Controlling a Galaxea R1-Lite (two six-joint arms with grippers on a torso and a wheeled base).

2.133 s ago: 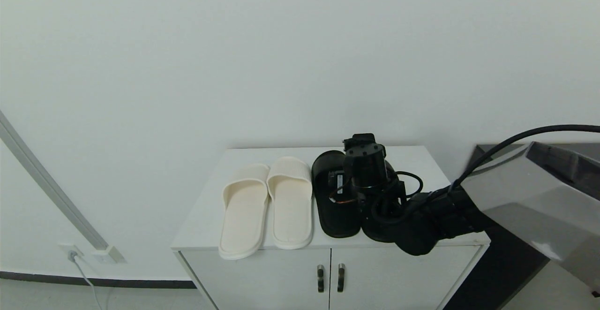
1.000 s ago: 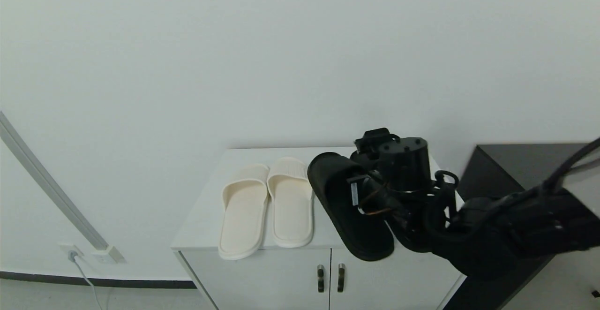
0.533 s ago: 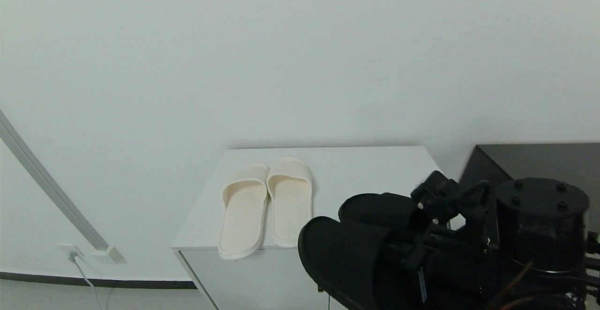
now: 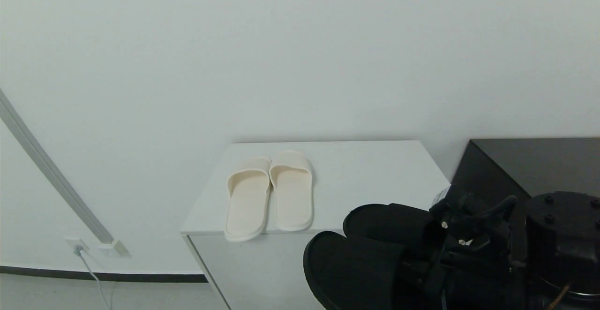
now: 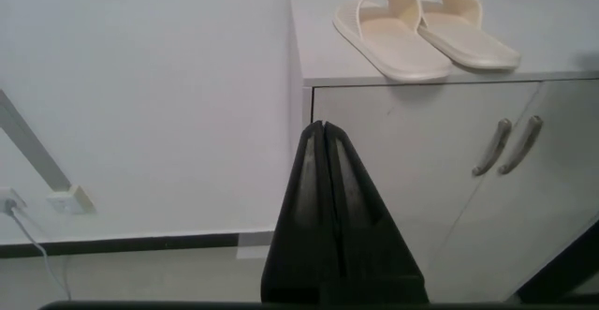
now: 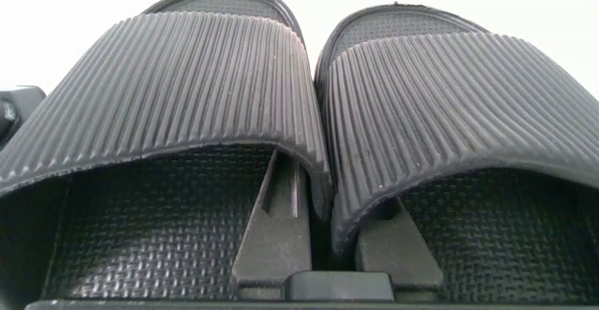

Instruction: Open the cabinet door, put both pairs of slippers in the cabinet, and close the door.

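A pair of cream slippers (image 4: 269, 192) lies side by side on the white cabinet's top (image 4: 370, 171), near its left front edge. My right gripper (image 4: 438, 253) holds the pair of black slippers (image 4: 365, 249) in the air, in front of the cabinet's right half and off its top. In the right wrist view its fingers (image 6: 271, 226) reach under both ribbed straps and pinch the two inner side walls together. My left gripper (image 5: 324, 137) hangs shut and empty, in front of the cabinet's left corner. Both cabinet doors (image 5: 421, 179) are closed, with their handles (image 5: 505, 146) side by side.
A dark low unit (image 4: 539, 160) stands to the right of the cabinet. On the wall to the left are a slanting grey strip (image 4: 51, 174) and a socket with a cable (image 4: 77, 246) near the floor. Bare floor (image 5: 122, 277) lies left of the cabinet.
My right gripper lifted the black slippers off the cabinet top and drew them back towards me. The head view has shifted a little. The cream slippers stayed put.
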